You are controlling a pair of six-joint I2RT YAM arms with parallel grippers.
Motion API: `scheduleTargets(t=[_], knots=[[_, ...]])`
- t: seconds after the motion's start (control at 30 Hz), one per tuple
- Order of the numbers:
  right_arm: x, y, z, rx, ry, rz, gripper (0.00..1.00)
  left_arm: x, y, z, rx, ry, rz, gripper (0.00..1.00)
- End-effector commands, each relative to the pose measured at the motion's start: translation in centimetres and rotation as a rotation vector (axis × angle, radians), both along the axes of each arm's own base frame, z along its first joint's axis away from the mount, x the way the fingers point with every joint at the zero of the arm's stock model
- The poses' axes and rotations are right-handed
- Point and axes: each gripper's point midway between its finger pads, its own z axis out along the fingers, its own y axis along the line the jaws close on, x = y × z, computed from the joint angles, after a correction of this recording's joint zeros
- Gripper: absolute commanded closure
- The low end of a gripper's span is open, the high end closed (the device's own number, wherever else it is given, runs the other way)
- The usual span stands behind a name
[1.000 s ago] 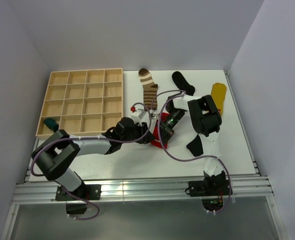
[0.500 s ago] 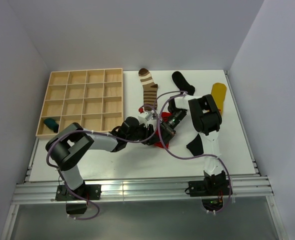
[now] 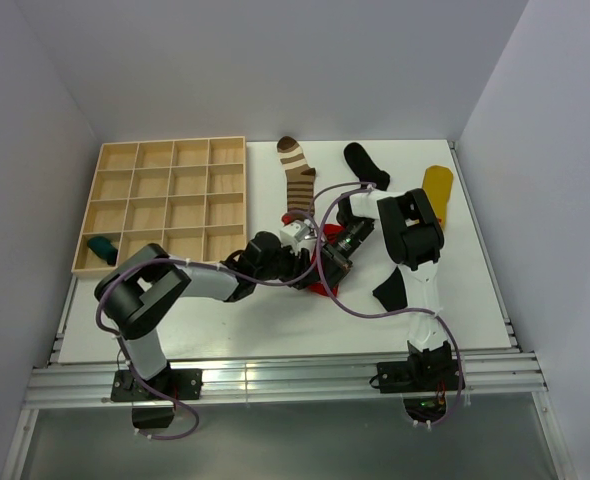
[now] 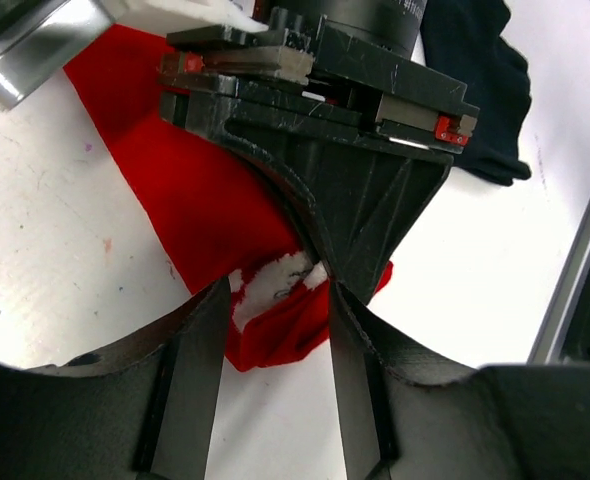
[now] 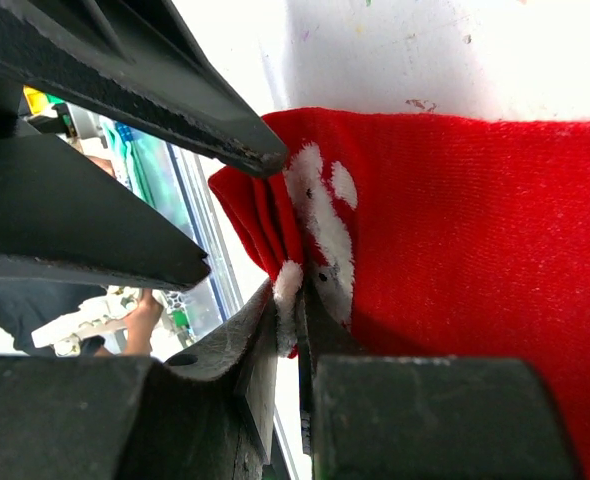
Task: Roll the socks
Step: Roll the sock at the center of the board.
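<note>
Both grippers meet mid-frame at the red sock: the right gripper is clamped on its folded patch end, while the left gripper straddles it with fingers apart.

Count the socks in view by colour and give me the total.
red sock: 1
brown-striped sock: 1
black socks: 2
yellow sock: 1
teal sock: 1
Total: 6
</note>
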Motion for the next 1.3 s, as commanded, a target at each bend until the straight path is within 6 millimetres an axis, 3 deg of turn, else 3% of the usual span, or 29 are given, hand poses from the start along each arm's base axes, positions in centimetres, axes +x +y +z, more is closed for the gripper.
scheduleTargets(t=[0.0, 0.43, 0.67, 0.8, 0.93, 1.27], knots=[[-0.9, -0.5, 0.8, -0.014, 0.08, -0.007, 0.86, 0.5, -1.1, 0.5, 0.015, -0.056, -0.053, 0.51], [-0.6, -0.7, 0.5, -0.028, 0.075, -0.023, 0.86, -0.8, -0.8, -1.8, 0.042, 0.017, -0.097, 0.52], [0.0, -0.7, 0.4, -0.042, 0.041, -0.036, 0.87, -1.2, -0.7, -2.7, 0.05, 0.1, -0.062, 0.68], [0.5, -1.0, 0.0, -0.079, -0.01, -0.049, 0.87, -2.1, -0.4, -2.9, 0.043, 0.178, -0.039, 0.83], [2.2, -1.4, -0.9, -0.144, -0.138, -0.087, 0.87, -2.8, 0.2, -3.3, 0.059, 0.289, 0.022, 0.96], [4.6, -2.8, -2.1, -0.261, -0.364, -0.147, 0.84, -4.1, 0.7, -2.8, 0.08, 0.522, 0.144, 1.0]])
